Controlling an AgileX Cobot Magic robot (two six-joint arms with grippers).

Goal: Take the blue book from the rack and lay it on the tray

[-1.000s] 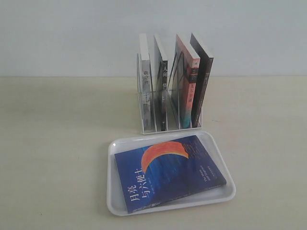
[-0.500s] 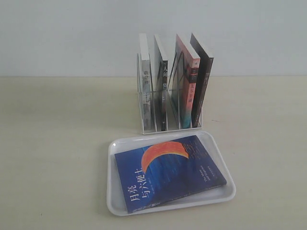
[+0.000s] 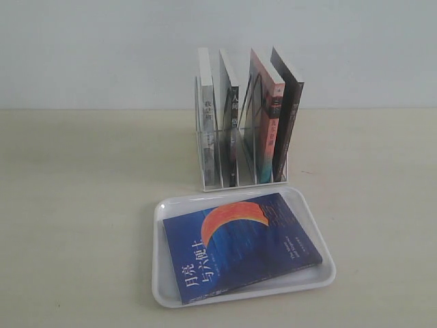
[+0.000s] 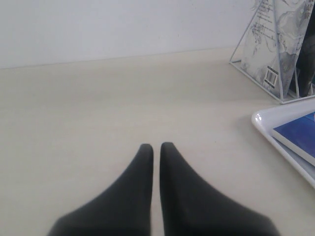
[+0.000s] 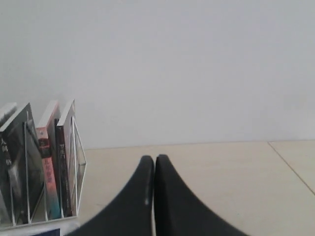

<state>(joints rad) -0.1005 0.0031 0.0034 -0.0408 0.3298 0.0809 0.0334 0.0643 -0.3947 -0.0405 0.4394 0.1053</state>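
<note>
Exterior view: blue book (image 3: 240,246) flat on tray (image 3: 167,301)

Right gripper (image 5: 154,158): black fingers (image 5: 140,196) pressed together, holding nothing.
Rack (image 5: 81,162): white wire, off beside the fingers, books (image 5: 49,157) upright.
Table (image 5: 221,187): pale, beyond the fingertips.
</note>
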